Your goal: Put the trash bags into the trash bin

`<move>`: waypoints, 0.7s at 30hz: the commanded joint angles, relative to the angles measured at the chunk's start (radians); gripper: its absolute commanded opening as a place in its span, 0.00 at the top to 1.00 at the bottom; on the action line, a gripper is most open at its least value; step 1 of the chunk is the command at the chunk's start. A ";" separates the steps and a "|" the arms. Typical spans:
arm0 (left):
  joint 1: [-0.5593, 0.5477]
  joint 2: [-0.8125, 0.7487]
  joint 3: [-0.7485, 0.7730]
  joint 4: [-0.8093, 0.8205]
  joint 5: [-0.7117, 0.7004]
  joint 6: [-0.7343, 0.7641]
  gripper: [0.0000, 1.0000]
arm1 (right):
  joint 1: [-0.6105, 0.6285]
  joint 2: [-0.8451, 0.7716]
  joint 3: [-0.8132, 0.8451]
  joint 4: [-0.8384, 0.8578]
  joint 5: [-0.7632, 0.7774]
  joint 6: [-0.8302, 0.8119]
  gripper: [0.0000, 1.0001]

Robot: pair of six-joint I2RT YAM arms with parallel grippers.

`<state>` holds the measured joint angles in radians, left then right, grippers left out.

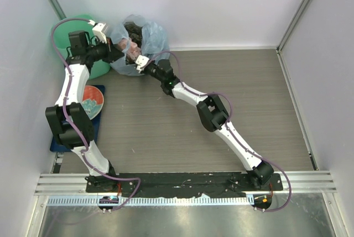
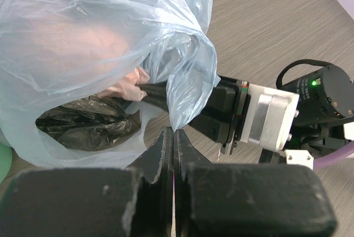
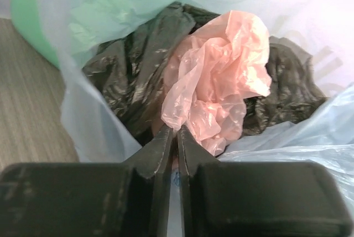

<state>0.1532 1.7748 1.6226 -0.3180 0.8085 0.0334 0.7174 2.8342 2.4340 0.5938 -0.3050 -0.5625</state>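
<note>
Wood-grain surface; mint-green plastic bin far left. Left hand closed, apparently pinching bulging pale-blue translucent bag rim. Inside it, thin crinkly pale-pink plastic bag, right hand clamped on its lower fold. Likely feather-light, soft, slippery; hold bunched folds.

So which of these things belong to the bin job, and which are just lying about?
Job: crinkly translucent pale-pink plastic bag; mint-green plastic waste bin; bulging pale-blue translucent plastic bag; crumpled black plastic bag inside it.
Lying about: round patterned plate.
</note>
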 commanded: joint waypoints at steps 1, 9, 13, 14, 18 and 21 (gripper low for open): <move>0.005 -0.009 -0.021 0.037 0.018 0.002 1.00 | 0.005 -0.028 0.062 0.130 0.115 0.009 0.92; 0.008 0.012 -0.029 0.071 -0.097 -0.064 1.00 | 0.005 -0.139 0.033 0.265 0.135 0.142 0.99; 0.006 0.025 -0.033 0.088 -0.124 -0.084 1.00 | 0.004 -0.200 0.007 0.334 0.178 0.222 0.99; 0.006 0.026 -0.033 0.089 -0.132 -0.086 1.00 | 0.005 -0.212 0.002 0.346 0.190 0.243 0.99; 0.006 0.040 -0.024 0.096 -0.153 -0.092 1.00 | 0.001 -0.277 -0.026 0.392 0.218 0.294 0.99; 0.006 0.063 -0.006 0.094 -0.161 -0.105 1.00 | -0.003 -0.349 -0.090 0.411 0.211 0.326 0.99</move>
<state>0.1532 1.8153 1.5898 -0.2779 0.6754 -0.0479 0.7166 2.6537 2.3894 0.8631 -0.1238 -0.3172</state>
